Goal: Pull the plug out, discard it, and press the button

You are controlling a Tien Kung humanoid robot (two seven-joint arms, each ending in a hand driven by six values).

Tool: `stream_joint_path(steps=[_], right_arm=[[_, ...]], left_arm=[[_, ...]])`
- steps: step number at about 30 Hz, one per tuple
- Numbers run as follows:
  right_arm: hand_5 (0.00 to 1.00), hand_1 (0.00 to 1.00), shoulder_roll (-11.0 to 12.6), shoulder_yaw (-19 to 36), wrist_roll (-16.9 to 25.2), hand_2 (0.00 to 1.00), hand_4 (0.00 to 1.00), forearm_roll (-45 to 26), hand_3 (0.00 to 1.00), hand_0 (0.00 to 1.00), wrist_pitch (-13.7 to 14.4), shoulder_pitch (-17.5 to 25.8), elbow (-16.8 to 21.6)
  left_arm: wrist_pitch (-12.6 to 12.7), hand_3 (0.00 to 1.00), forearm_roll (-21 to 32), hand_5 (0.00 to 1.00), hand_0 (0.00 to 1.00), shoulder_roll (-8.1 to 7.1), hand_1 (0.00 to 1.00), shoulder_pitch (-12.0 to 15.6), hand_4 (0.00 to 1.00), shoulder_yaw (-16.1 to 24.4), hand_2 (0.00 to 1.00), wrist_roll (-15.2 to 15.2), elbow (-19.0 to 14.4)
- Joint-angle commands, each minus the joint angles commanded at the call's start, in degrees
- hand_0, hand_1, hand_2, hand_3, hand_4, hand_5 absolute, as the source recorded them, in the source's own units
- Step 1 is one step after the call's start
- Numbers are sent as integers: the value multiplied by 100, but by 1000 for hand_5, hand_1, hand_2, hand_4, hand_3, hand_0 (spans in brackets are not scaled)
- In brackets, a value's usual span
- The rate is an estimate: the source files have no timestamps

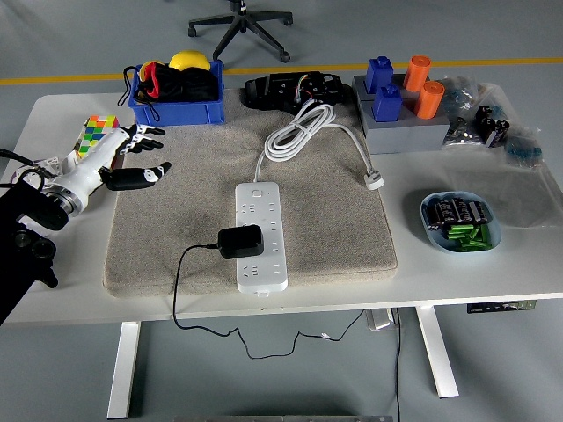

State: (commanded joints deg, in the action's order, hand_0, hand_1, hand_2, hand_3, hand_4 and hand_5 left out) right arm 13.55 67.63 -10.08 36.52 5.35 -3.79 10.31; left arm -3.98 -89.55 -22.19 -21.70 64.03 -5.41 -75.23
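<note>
Seen at the left edge of the table: the left hand, fingers spread and relaxed, holding nothing, hovering over the left border of the grey mat. No sign of the right hand anywhere in view. Lying along the middle of the mat: the white power strip, its own white cable coiled beyond its far end. Seated in a socket on the strip's near half, toward its left side: the black plug, thin black cord running off leftward, then over the table's near edge. Well apart from the hand, so probably the reach toward the plug not yet made. Best done, likely, by coming in from the left above the cord, closing thumb and fingers around the plug's short sides, then pulling straight up rather than at a slant, lest the strip lift or slide on the mat. Nothing bracing the strip, so a slow, firm pull advisable. Worth keeping fingers clear of the strip's button, seemingly at the far end though too small to tell. Blue bin behind the hand, a possible place for throwing.
</note>
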Motion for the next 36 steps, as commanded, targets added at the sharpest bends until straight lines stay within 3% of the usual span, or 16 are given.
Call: stream_joint_path(steps=[2, 3, 14, 21, 22, 27, 28, 33, 34, 36], right_arm=[[505, 665, 1, 16, -10, 651, 662, 15, 619, 753, 0, 7, 0], [505, 665, 4, 22, -16, 651, 662, 24, 619, 753, -1, 9, 0], [505, 664, -6, 20, -8, 651, 662, -8, 619, 753, -19, 16, 0], [506, 665, -19, 8, -6, 651, 662, -14, 619, 753, -28, 26, 0], [506, 664, -21, -3, 2, 651, 662, -26, 620, 753, -26, 24, 0], [506, 664, -26, 0, -4, 651, 662, -25, 620, 753, -24, 19, 0], [505, 664, -23, -9, -4, 651, 662, -33, 620, 753, -28, 20, 0], [505, 664, -17, -7, -9, 651, 662, -36, 620, 753, -26, 22, 0], [506, 664, -17, -6, -12, 651, 661, -33, 620, 753, -26, 23, 0], [506, 664, -19, -9, -14, 651, 661, -31, 620, 753, -27, 24, 0]], left_arm=[[-76, 819, -36, 167, 839, -6, 853, -1, 941, -78, 794, 3, -84], [-122, 839, -68, 229, 864, -12, 883, -9, 998, -133, 822, 12, -142], [-307, 841, 26, 254, 869, -110, 892, -113, 998, -795, 827, 28, -569], [-305, 841, -34, 256, 871, -58, 894, -160, 998, -1121, 826, 1, -555], [-294, 831, -34, 198, 871, -43, 891, -154, 998, -1179, 818, -7, -543], [-227, 831, -165, 198, 871, 33, 891, -183, 998, -1428, 818, -40, -478], [-197, 823, -211, 16, 862, 52, 839, -191, 998, -1473, 744, -36, -457], [-87, 823, -426, 16, 862, 109, 839, -235, 998, -1618, 744, -33, -375], [-51, 785, -466, 2, 834, 113, 753, -253, 998, -1660, 655, -29, -355], [-10, 785, -536, 2, 834, 122, 753, -275, 998, -1716, 655, -37, -324]])
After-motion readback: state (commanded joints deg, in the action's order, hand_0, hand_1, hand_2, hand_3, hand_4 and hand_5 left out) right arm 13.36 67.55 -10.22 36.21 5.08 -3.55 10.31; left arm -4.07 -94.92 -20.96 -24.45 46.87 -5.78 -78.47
